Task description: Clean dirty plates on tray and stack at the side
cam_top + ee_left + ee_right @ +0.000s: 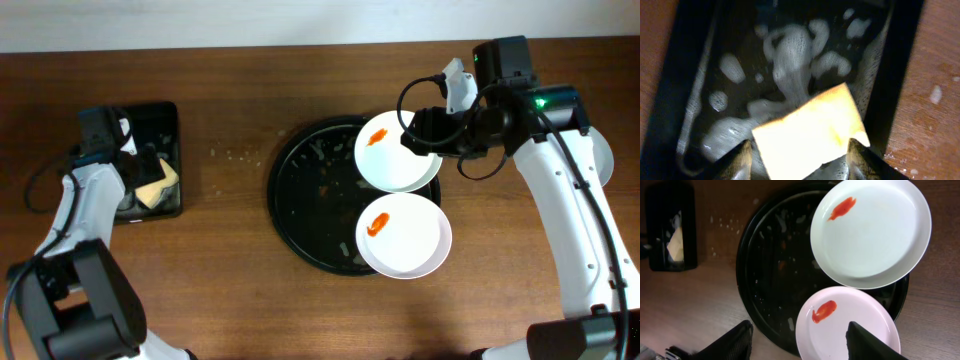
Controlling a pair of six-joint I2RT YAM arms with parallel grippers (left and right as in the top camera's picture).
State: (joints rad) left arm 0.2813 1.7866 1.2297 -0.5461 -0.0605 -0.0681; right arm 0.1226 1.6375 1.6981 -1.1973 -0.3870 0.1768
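Observation:
Two white plates with orange smears lie on the right side of the round black tray (300,200). The upper plate (398,152) overlaps the lower plate (404,235), which overhangs the tray's rim. My right gripper (422,135) hovers over the upper plate's right edge. In the right wrist view it (800,340) is open and empty, high above the lower plate (840,325) and the upper plate (875,235). My left gripper (801,150) is open over the small rectangular tray, with a yellow sponge (810,130) lying loose between its fingers.
The small black rectangular tray (170,115) at the left holds the sponge (158,183) and white foam (790,60). Drops of foam dot the wood between the two trays. A white curved edge (606,160) shows beside the right arm; I cannot tell what it is.

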